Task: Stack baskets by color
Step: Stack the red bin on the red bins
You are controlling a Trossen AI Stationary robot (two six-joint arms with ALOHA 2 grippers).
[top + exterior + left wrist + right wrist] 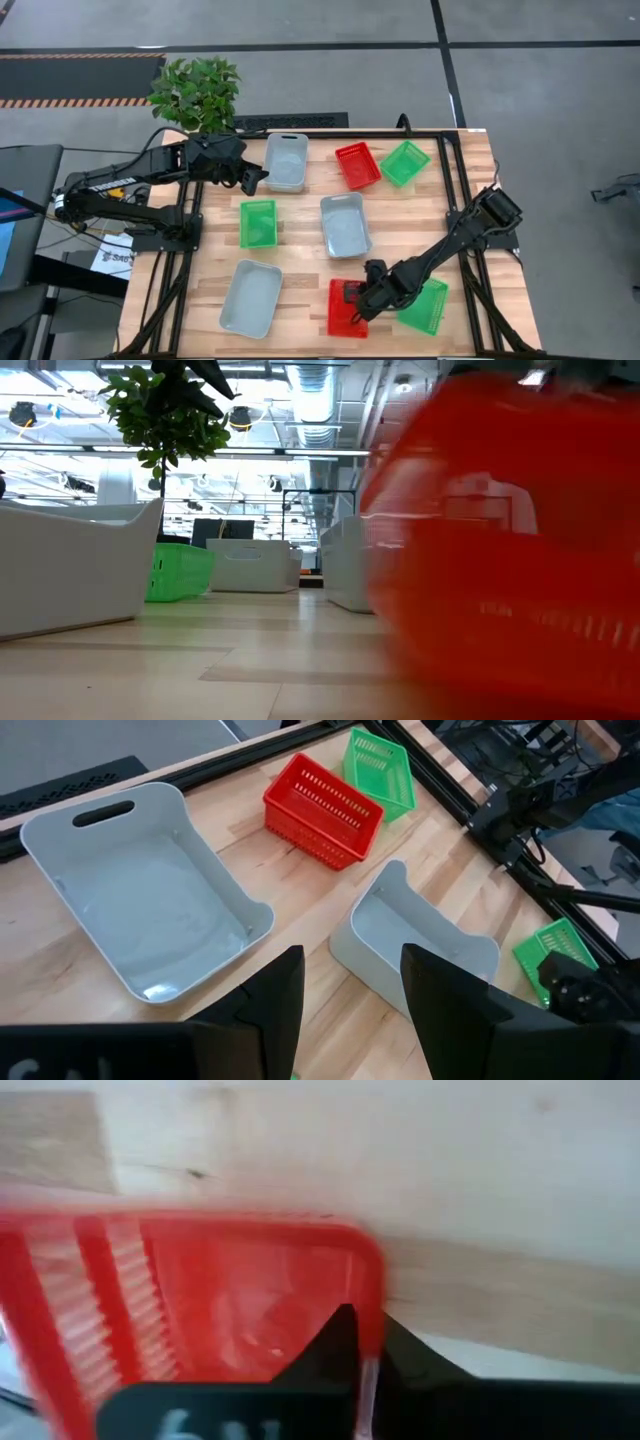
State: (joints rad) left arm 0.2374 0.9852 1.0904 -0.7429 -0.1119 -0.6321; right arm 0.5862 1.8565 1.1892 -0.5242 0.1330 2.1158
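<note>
A red basket (342, 312) sits at the table's near edge, beside a green basket (428, 306). My right gripper (356, 298) is over its far right part and shut on its wall; in the low view this basket (500, 560) fills the right side. Another red basket (357, 165) and a green basket (405, 162) stand at the far right. A third green basket (258, 222) lies left of centre. Three grey baskets (287, 160) (345, 225) (250, 297) rest on their bottoms. My left gripper (355, 1010) hovers open by the far grey basket (140, 890). My right gripper holds the near red basket by a side wall next to a corner (368, 1295). One finger (335, 1342) is inside the basket and the other outside, coming steeply from above. Whether the basket's bottom is off the table, I cannot tell.
A potted green plant (195, 92) stands beyond the table's far left corner. A black frame (455, 190) borders the wooden top. Bare wood lies between the middle grey basket and the far row.
</note>
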